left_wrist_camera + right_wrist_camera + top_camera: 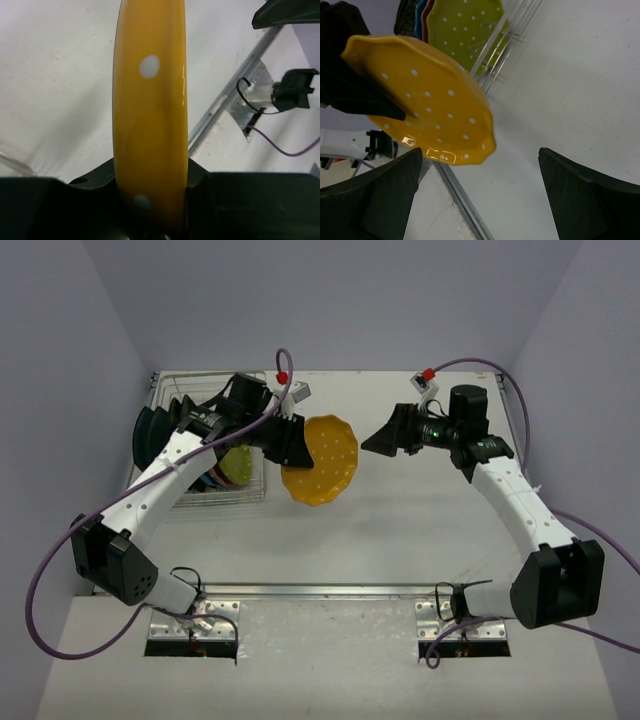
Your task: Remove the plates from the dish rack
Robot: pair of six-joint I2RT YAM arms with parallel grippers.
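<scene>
- White matte counter [420, 530]: plain working surface, the likely landing area for unloaded crockery.
- Silver wire dish rack [240, 498]: far left of the counter; upright tines keep stored plates on edge, among them a yellow-green dotted plate [465, 30] and a dark teal plate [150, 435].
- Glossy orange plate [322, 460]: scalloped, white-dotted; held in the air just right of the rack, above the counter.
- Black left fingers [290, 443]: clamped on the orange plate's rim.
- Black right fingers [378, 438]: spread wide, empty, facing the plate, probably ready to receive it.
</scene>
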